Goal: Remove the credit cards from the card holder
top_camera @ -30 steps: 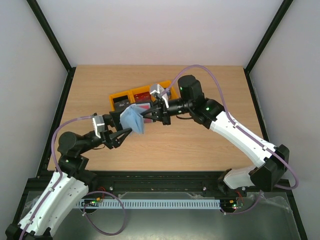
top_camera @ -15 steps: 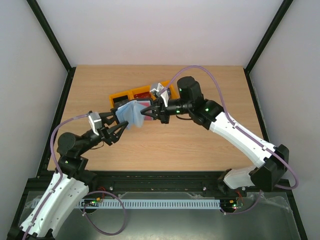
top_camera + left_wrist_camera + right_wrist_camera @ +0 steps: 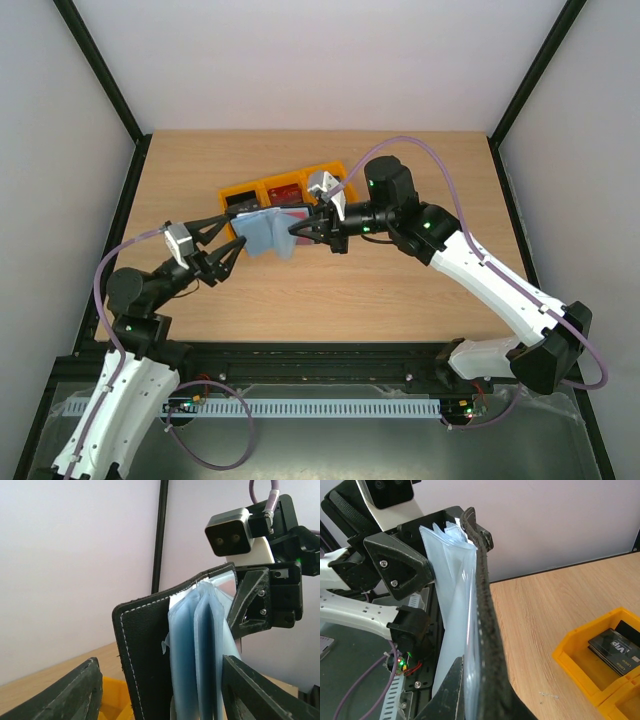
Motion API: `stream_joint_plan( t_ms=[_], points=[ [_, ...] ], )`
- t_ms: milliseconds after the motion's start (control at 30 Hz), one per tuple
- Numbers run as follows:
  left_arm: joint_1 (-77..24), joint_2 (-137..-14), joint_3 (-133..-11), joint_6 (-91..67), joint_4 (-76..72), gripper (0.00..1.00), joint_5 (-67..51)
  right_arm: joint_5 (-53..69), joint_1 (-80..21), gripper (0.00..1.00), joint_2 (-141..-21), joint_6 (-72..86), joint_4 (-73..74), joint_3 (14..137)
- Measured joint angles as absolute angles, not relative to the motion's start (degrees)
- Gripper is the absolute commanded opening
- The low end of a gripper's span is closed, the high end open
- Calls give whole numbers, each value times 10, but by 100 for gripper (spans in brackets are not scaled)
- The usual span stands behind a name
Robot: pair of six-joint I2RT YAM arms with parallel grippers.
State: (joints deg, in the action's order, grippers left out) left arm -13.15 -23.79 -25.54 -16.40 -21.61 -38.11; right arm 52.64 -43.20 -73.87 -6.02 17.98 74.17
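The card holder (image 3: 266, 232) is held open and upright above the table, with a black cover (image 3: 145, 655) and blue-grey pockets (image 3: 200, 645). My right gripper (image 3: 296, 228) is shut on its cover and sleeves (image 3: 476, 690). My left gripper (image 3: 232, 240) is wide open, and the holder stands between its fingers (image 3: 65, 695) without being pinched. A dark grey credit card (image 3: 243, 208) and a red credit card (image 3: 284, 190) lie in the yellow bins behind. The dark card also shows in the right wrist view (image 3: 615, 647). A red card shows in the pockets.
A row of yellow bins (image 3: 232, 192) sits on the wooden table behind the grippers, and one bin shows in the right wrist view (image 3: 570, 655). Black frame posts stand at the table's back corners.
My left gripper has drawn back to the left. The card holder stays in my right gripper.
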Motion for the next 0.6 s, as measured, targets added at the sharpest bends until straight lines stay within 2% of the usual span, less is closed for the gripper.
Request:
stream_joint_plan(
  t_ms=[167, 600],
  points=[
    [-115, -232, -259, -152, -215, 71, -392, 526, -432, 2, -739, -67, 186, 742],
    [-102, -230, -260, -175, -216, 74, -405, 523, -432, 2, -739, -77, 202, 742]
  ],
)
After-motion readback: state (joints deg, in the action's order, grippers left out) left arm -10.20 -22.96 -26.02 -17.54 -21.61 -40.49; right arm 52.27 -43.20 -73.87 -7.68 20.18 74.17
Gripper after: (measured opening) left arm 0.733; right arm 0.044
